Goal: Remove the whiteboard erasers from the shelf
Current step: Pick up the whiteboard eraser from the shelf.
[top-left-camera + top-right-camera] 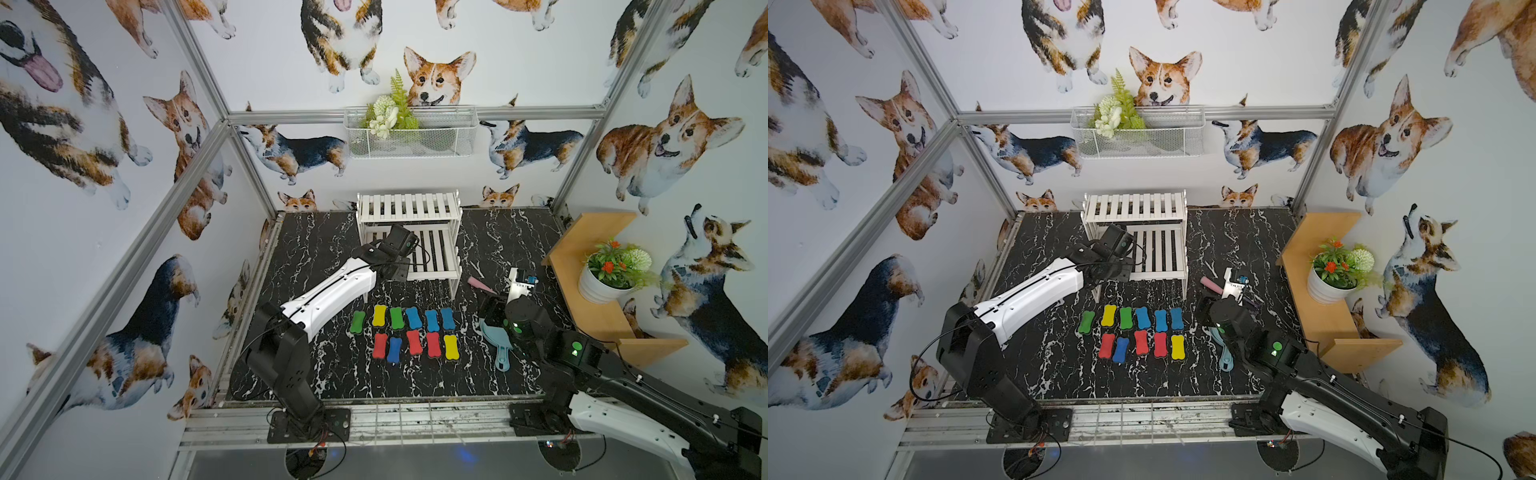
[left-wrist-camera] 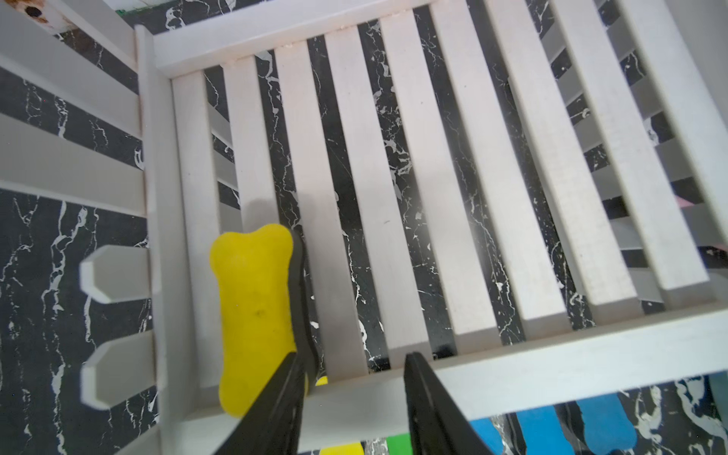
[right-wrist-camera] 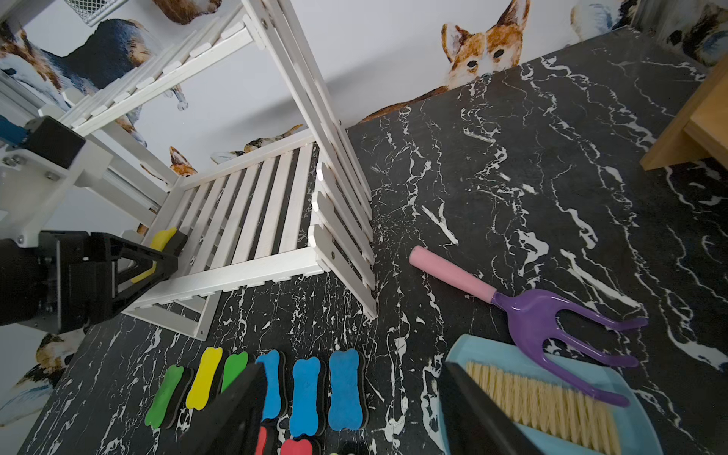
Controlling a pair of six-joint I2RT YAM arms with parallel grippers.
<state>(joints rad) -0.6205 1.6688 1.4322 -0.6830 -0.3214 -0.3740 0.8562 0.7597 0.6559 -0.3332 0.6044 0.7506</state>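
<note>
Removal is nearly complete: we count eleven whiteboard erasers (image 1: 414, 342) on the tabletop (image 1: 316, 249). One yellow eraser (image 2: 256, 311) sits at the front left corner of the shelf's (image 2: 551, 362) lower tier, against a finger of the left gripper (image 2: 352, 356); its jaws and the right gripper's (image 3: 352, 368) stand apart, empty.

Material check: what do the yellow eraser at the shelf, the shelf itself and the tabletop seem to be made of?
Yellow eraser: matte, faintly pitted foam top; black felt-like layer along its edge.
Shelf: white-painted slats with clipped-corner ends, probably wood.
Tabletop: black with white veins, low sheen; marble look, perhaps a printed sheet rather than stone.
</note>
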